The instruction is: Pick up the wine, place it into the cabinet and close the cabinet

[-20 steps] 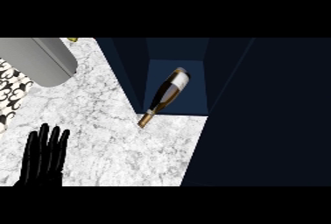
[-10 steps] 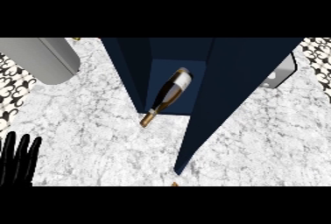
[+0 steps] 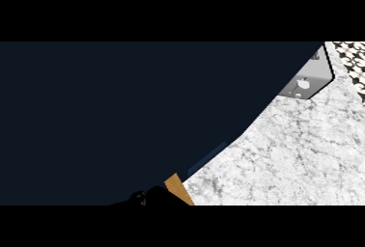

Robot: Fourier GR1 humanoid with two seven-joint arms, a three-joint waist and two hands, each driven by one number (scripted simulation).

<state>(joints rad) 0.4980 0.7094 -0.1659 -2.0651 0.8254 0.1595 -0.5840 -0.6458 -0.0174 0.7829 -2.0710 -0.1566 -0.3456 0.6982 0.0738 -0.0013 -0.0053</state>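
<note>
Dark navy cabinet panel (image 3: pixel 128 120) fills nearly all of my view, left and centre.

I cannot see the wine bottle, so I cannot tell where it lies or which way its long axis points. The panel's edge runs diagonally from far right down to the near centre, with white marbled surface (image 3: pixel 285 159) showing to its right. A tan wooden edge (image 3: pixel 178 189) sits at the panel's near corner. Beside it, at the near edge, a black shape (image 3: pixel 143 198) may be one of my hands; I cannot tell which, nor whether it is released or clenched. A grey metal object (image 3: pixel 308 82) stands at the far right.
</note>
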